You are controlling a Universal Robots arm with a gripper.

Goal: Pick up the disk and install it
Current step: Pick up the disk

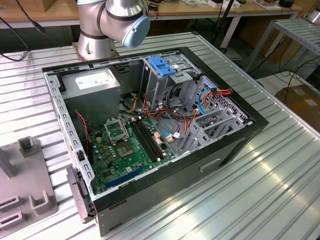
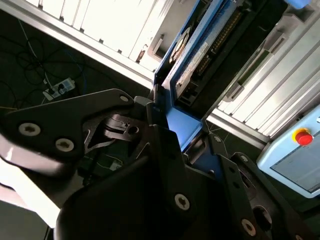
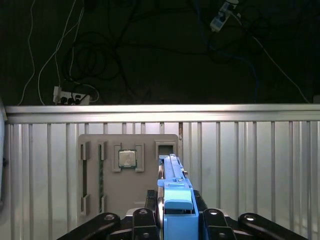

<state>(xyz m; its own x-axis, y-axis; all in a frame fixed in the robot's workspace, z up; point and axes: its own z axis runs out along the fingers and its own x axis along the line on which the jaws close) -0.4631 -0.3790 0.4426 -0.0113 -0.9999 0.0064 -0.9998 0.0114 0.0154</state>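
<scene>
Currently pincer point(image 3: 174, 216) clamped on disk point(image 3: 171, 181); disk edge-on, long axis extending away from pincer.

Disk point(image 3: 172, 172): blue plastic frame, smooth, slight sheen; grey metal body. Gripper point(image 3: 175, 202): matt black, bright screw heads. Table point(image 1: 270, 190): ribbed bare metal, glossy glare. Fixture block point(image 1: 25, 180), exterior view, 9 o'clock of case point(image 1: 220, 155): matt grey plastic. Case: black painted outside, dull grey steel inside.

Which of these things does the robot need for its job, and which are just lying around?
For the job:
the disk, clamped in the gripper
the open computer case

Just lying about:
the grey tray
the chip on it
the power strip
</scene>
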